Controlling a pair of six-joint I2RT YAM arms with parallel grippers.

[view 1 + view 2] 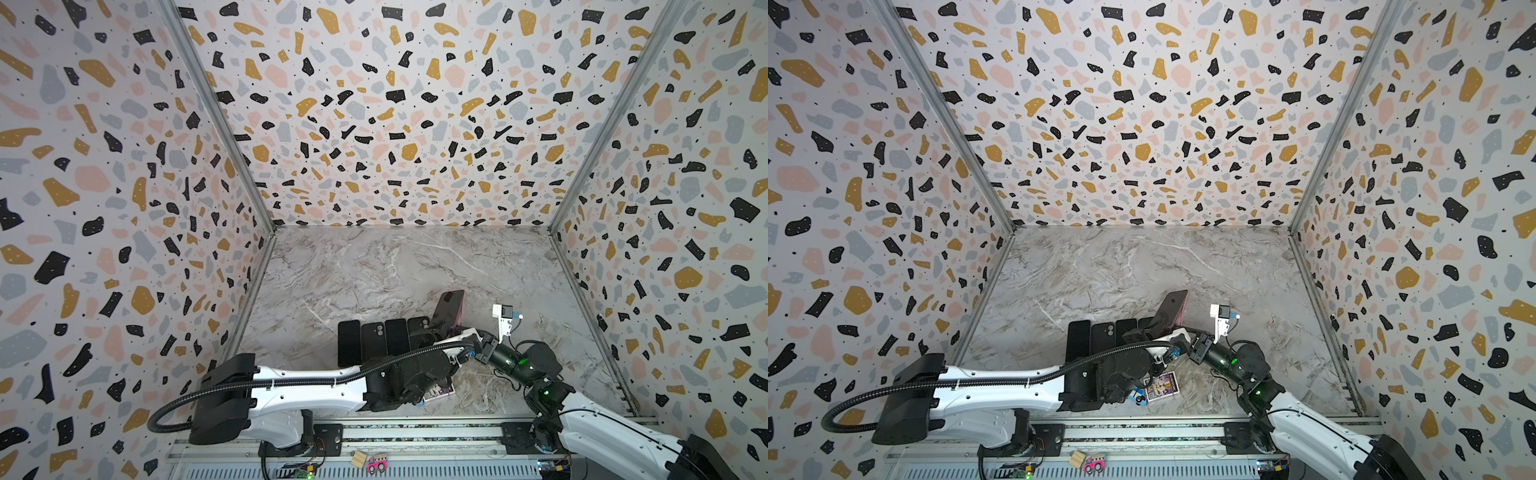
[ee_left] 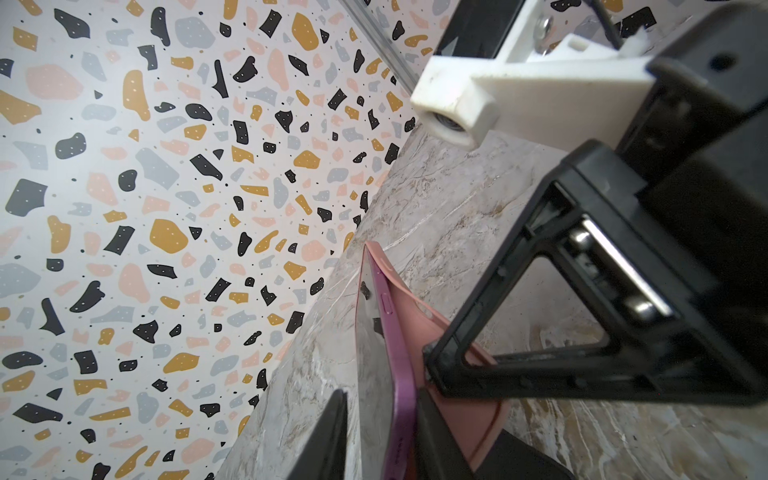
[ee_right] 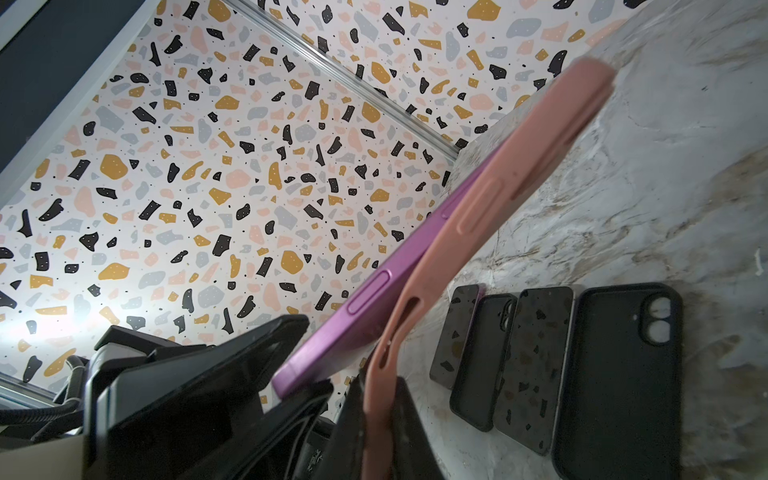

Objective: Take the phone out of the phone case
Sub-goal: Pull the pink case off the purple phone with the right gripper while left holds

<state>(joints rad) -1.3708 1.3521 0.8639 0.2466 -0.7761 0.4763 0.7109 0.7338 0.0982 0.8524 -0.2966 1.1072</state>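
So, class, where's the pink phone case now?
In a top view the pink phone case tilts up off the table, right of centre, beside the row of black phones and cases.

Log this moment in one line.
purple phone: partly out of flexible pink case | right gripper: shut on case edge | left gripper: open, straddling phone's freed end

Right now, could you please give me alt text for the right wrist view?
A purple phone is half peeled out of its pink case, both tilted above the marble table. The right gripper pinches the case's lower end; the left gripper is at the phone's. Four black phones and cases lie alongside.
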